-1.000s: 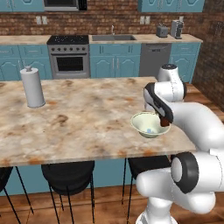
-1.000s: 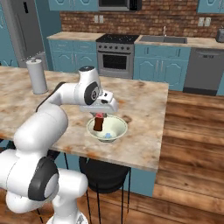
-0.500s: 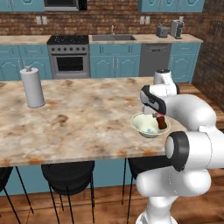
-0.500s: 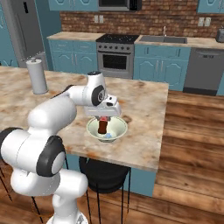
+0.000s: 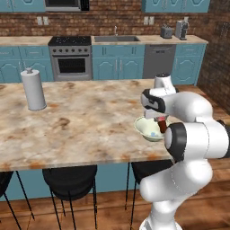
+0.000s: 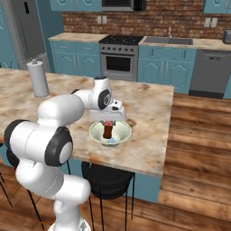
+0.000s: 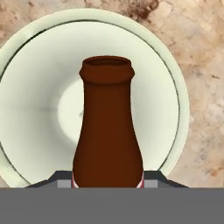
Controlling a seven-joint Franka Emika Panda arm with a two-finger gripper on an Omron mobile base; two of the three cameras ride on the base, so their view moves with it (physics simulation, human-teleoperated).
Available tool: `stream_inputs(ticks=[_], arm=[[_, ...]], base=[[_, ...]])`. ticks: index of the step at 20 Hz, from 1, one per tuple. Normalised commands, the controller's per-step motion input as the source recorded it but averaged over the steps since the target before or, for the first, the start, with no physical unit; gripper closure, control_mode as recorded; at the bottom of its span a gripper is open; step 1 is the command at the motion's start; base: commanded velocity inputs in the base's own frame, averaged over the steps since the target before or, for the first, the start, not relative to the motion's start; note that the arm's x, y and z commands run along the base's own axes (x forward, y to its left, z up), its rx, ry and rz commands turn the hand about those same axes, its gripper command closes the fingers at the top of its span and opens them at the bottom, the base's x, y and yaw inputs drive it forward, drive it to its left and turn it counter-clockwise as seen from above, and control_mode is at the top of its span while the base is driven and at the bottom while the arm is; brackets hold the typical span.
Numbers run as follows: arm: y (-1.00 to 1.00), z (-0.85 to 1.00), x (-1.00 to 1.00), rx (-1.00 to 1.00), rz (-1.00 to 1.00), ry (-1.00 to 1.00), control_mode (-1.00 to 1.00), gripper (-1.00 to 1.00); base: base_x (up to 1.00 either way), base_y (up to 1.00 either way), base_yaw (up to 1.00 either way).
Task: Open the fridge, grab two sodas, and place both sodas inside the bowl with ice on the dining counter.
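The pale greenish-white bowl (image 6: 121,136) sits near the right end of the beige marbled dining counter (image 6: 149,113), with light-blue bits at its bottom. My gripper (image 6: 108,122) hangs straight over it, shut on a slim soda bottle (image 6: 108,131) that reaches down into the bowl. The bottle looks dark reddish-brown, with a touch of pink up by the fingers. From the left base view the bowl (image 5: 144,127) is half covered by my arm, and the bottle (image 5: 161,127) and gripper (image 5: 158,118) peek out beside it. In the hand view the brown bottle (image 7: 107,131) stands between the fingers of my gripper (image 7: 107,180), over the bowl (image 7: 174,87).
A white paper towel roll (image 5: 33,90) stands far left on the counter. Black round stools (image 5: 69,179) sit under its near edge. The counter's right edge (image 6: 168,131) is close to the bowl. The stove (image 5: 72,60), the teal cabinets and the grey fridge (image 6: 25,31) line the back.
The arm's elbow has risen. The hand has stayed over the bowl with the bottle in it.
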Motion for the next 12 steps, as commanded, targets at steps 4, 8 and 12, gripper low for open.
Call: stream_inputs(ticks=[4, 8, 12], arm=[[0.0, -0.17, 0.09, 0.0, 0.02, 0.02, -1.0, 1.0], [0.0, -0.04, 0.02, 0.0, 0.02, 0.0, -1.0, 1.0], [0.06, -0.04, 0.0, 0.0, 0.02, 0.0, -1.0, 1.0]], base=[[0.0, 0.0, 0.0], [0.0, 0.0, 0.0], [0.0, 0.0, 0.0]])
